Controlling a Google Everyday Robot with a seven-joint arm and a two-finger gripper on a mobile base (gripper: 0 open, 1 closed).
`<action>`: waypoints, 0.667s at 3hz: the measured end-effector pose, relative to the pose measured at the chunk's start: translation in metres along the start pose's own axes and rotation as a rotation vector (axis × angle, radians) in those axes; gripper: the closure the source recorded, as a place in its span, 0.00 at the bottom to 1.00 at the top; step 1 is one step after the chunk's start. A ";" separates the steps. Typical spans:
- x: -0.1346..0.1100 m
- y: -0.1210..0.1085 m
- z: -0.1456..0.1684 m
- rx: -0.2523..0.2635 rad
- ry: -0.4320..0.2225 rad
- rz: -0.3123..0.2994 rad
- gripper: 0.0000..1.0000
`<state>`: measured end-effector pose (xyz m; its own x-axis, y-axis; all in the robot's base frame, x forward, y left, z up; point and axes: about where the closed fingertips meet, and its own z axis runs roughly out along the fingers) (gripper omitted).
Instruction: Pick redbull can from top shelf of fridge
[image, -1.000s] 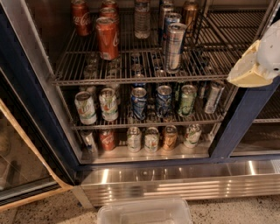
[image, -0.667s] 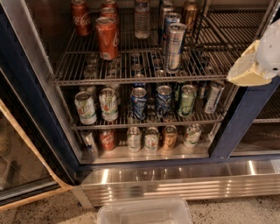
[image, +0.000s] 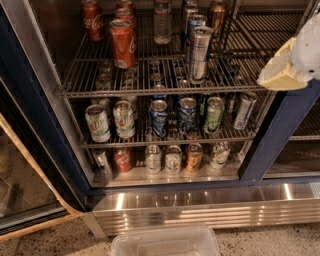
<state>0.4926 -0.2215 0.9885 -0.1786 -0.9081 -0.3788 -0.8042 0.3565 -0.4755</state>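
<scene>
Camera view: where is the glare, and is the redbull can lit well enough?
Camera view: glare streaks on the steel base panel; the redbull can on the top shelf is evenly lit; lower racks fall darker; the gripper hangs brightly lit at the upper right edge.

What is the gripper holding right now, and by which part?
Nothing that shows. The gripper hangs at the right edge, apart from the redbull can, which stands upright and untouched on the top shelf.

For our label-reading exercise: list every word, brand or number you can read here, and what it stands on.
"Coca-Cola": white script on the red can, back left of the top shelf.
The redbull can and the lower cans: labels too blurred to read.
The gripper, at the upper right edge: no text.
</scene>
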 end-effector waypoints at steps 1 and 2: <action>-0.005 -0.024 -0.002 0.082 -0.035 0.032 1.00; -0.005 -0.024 -0.002 0.082 -0.035 0.032 1.00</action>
<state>0.5112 -0.2262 1.0036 -0.1824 -0.8884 -0.4212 -0.7488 0.4032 -0.5260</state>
